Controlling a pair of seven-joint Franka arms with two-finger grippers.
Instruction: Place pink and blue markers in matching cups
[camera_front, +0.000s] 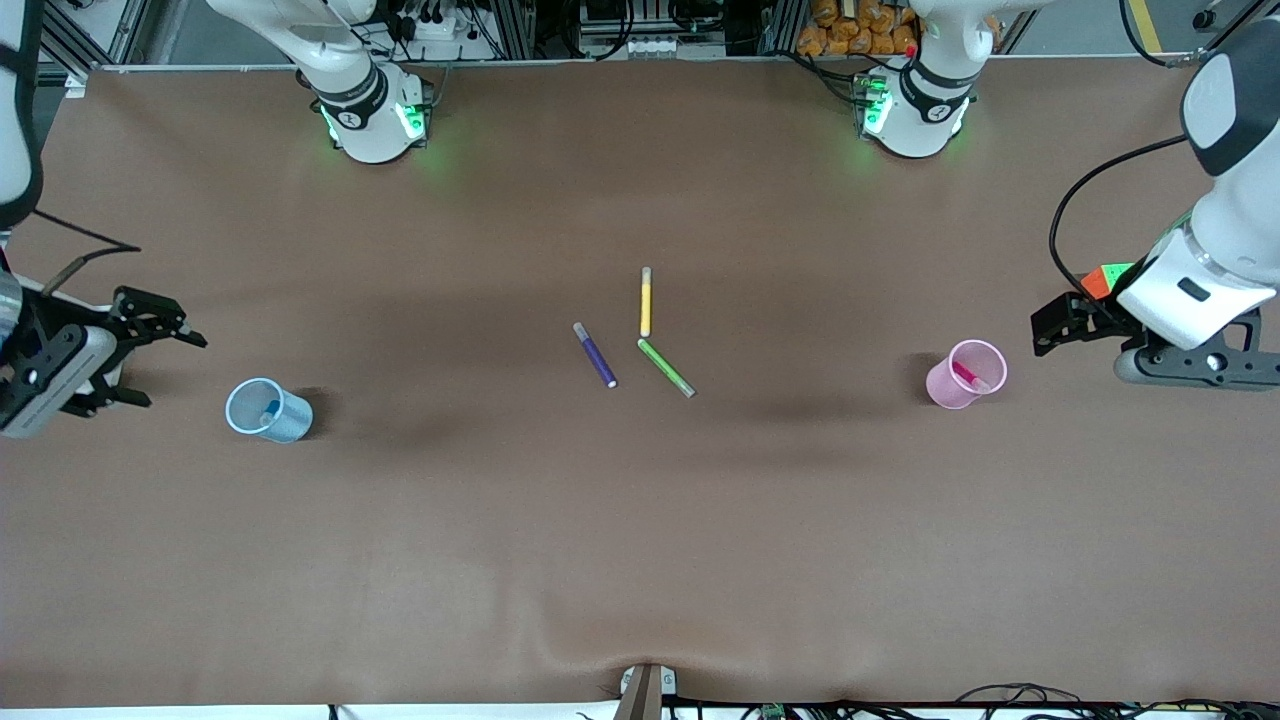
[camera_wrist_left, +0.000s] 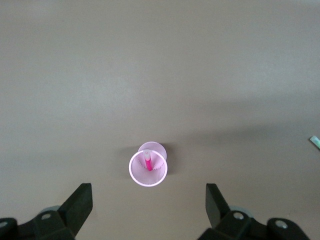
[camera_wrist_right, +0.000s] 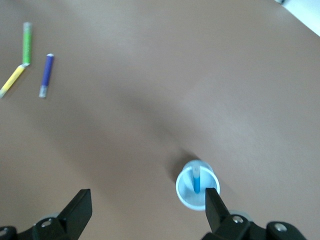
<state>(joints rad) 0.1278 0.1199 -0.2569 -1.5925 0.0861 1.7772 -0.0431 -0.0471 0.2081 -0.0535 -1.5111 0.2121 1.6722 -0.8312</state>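
The light blue cup (camera_front: 268, 410) stands upright toward the right arm's end of the table, with the blue marker (camera_front: 271, 407) standing in it. The pale pink cup (camera_front: 965, 374) stands toward the left arm's end, with the pink marker (camera_front: 966, 376) in it. My right gripper (camera_front: 172, 371) is open and empty, beside the blue cup and apart from it. The right wrist view shows that cup (camera_wrist_right: 197, 191) and marker (camera_wrist_right: 196, 181) by one finger (camera_wrist_right: 212, 205). My left gripper (camera_front: 1040, 335) is open and empty beside the pink cup. The left wrist view shows the cup (camera_wrist_left: 148, 169) and marker (camera_wrist_left: 148, 163) ahead of the open gripper (camera_wrist_left: 148, 205).
A purple marker (camera_front: 595, 355), a yellow marker (camera_front: 646, 302) and a green marker (camera_front: 666, 367) lie loose mid-table. They also show in the right wrist view: purple (camera_wrist_right: 46, 75), yellow (camera_wrist_right: 12, 81), green (camera_wrist_right: 26, 44). The brown table top lies smooth at the near edge.
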